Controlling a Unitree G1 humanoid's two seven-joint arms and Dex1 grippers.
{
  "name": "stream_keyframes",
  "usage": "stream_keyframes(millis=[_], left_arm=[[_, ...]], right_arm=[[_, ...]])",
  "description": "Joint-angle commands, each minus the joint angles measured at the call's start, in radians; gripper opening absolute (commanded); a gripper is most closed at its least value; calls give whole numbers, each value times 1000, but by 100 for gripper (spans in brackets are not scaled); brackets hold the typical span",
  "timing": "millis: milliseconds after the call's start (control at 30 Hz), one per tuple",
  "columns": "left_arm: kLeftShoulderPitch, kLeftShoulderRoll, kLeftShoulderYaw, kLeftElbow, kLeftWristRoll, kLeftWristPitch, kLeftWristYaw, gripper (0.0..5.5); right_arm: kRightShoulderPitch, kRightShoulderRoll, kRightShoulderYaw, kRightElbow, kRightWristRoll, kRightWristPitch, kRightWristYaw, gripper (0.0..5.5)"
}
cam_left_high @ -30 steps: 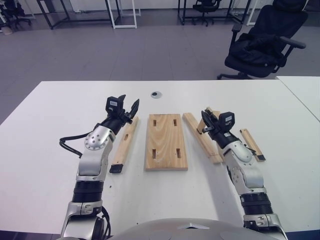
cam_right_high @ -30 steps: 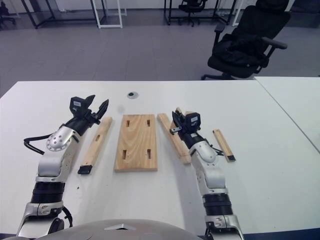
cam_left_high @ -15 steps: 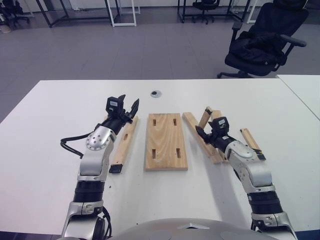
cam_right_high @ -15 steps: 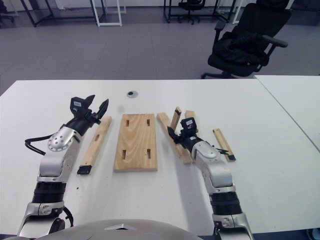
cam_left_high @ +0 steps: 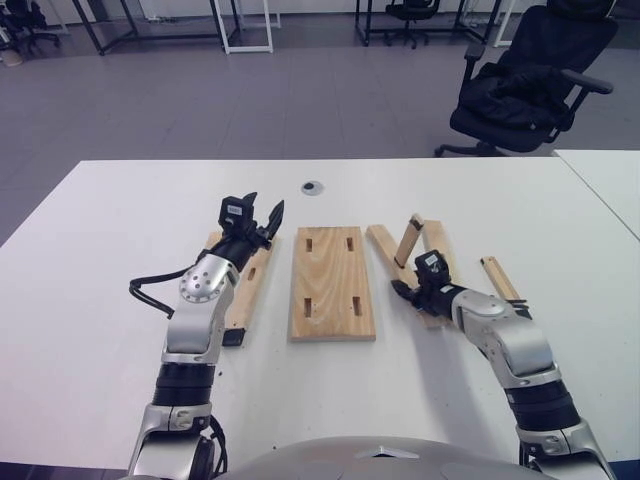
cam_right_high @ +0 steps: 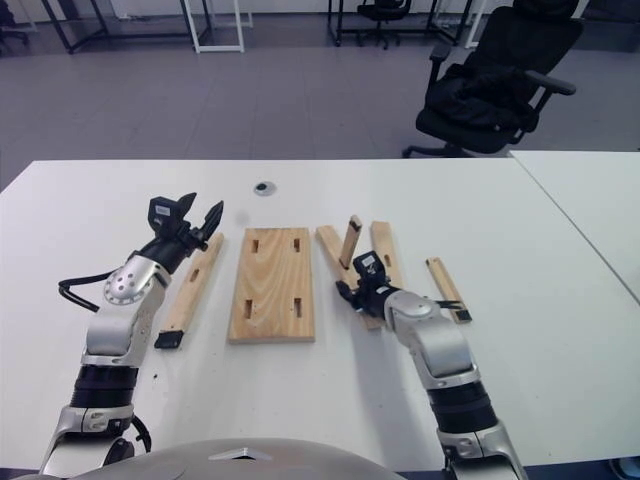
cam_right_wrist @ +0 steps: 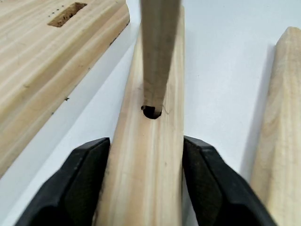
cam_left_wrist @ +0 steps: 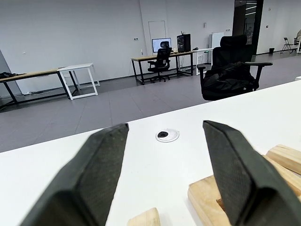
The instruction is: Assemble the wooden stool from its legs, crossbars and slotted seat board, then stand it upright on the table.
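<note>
While the left claw (cam_left_high: 264, 208) hangs spread wide with nothing between its fingers (cam_left_wrist: 89, 188), we see the far end of one wooden leg (cam_left_high: 243, 300) just under it, the leg running back along the white table (cam_left_high: 120, 220) toward the robot and ending in a dark cap. Just beside that claw, on its inner side, the slotted seat board (cam_left_high: 332, 283) lies flat with four slots facing up, apart from every other piece. Beyond the claw's tips a round cable grommet (cam_left_high: 313, 188) sits in the tabletop. On the other side of the board, the right claw (cam_left_high: 405, 292) is low on the table, narrowed to the width of a second leg (cam_left_high: 383, 243), with one pad (cam_right_wrist: 87, 183) against each long side of it near its closer end. Just ahead of those pads a crossbar (cam_left_high: 409, 240) leans tilted, its lower end meeting a small hole in the gripped leg's top face. Just outward of the right claw a third leg (cam_left_high: 438, 240) lies flat, and farther outward lies a short bar (cam_left_high: 498, 280) with a dark end.
</note>
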Motion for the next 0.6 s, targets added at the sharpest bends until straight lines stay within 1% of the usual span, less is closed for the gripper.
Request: stream_keyframes(millis=[33,133,200,267,333,400,467,500,600], left_arm=[[7,6,-14,6,17,13,5,290],[-4,-5,-22,8,6,30,4,290],[-16,-32,-9,-1,-49,68,0,290],[-48,-114,39,-26,-221,177,-8,290],[-95,-224,114,-21,-474,324,11,290],[-122,-291,178,-6,-690,457,47,290],[-134,-313,220,-17,-846,551,73,290],[-138,-310,231,-24,-890,580,84,290],[-145,-297,251,-23,-949,617,124,290]], right_arm=[[-6,10,0,-14,-10,-1,-9,211],[-31,34,-52,-7,-18,-50,-47,209],[-58,39,-76,-16,-14,-98,-46,209],[-81,22,-65,-41,-25,-150,-21,209],[-94,9,-18,-85,-36,-230,29,209],[-103,7,23,-119,-42,-296,70,209],[-107,3,45,-141,-47,-344,103,209],[-107,2,50,-148,-47,-360,115,209],[-102,3,65,-174,-34,-400,158,209]])
